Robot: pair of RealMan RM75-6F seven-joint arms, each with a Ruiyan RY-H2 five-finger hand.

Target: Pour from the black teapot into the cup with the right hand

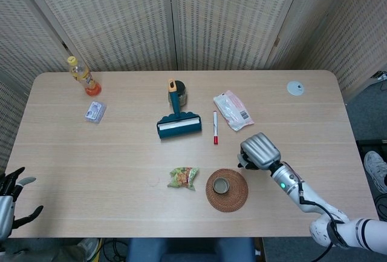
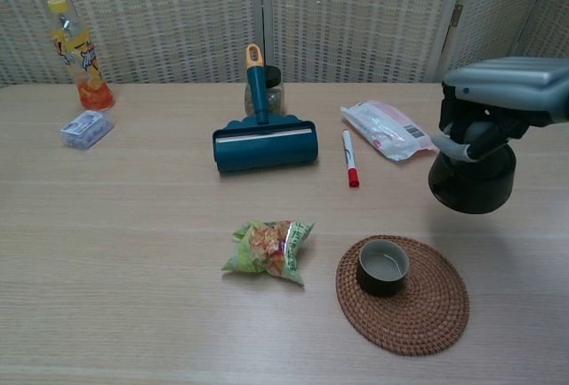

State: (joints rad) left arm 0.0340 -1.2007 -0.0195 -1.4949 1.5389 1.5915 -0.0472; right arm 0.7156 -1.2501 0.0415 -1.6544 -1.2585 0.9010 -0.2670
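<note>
My right hand grips the black teapot from above and holds it upright, off the table, to the right of the cup. In the head view the hand covers nearly all of the teapot. The small dark cup stands on a round woven coaster near the table's front edge. At the bottom left corner of the head view my left hand is held above table height with fingers spread and nothing in it.
A green snack packet lies left of the coaster. Behind it lie a teal lint roller, a red-capped marker and a white-pink packet. An orange drink bottle and a small wrapped pack sit far left.
</note>
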